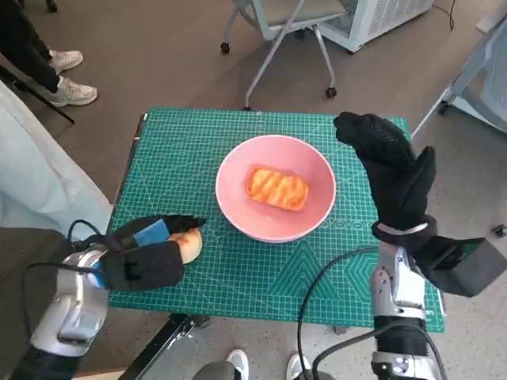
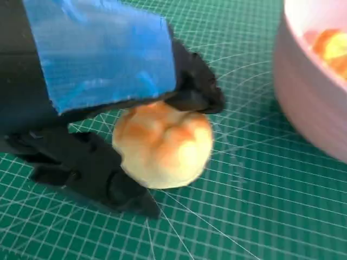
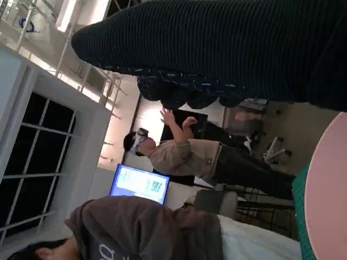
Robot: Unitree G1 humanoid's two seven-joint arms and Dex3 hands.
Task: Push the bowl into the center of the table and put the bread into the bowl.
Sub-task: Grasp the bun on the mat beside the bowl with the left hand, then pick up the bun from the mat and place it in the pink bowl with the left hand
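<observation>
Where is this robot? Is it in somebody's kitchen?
Probably not a kitchen; it looks like a lab or office. The table is covered by a green cutting mat, a wheeled office chair stands behind it, and a lit computer screen glows near people.

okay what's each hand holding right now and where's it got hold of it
The left hand grips a round bread roll by its sides, low over the green mat. The right hand holds nothing.

Brownish floor [image 1: 158, 55], wheeled grey chair [image 1: 287, 24], white cabinet [image 1: 380, 16], dark windows [image 3: 27, 162], lit screen [image 3: 140, 184].
</observation>
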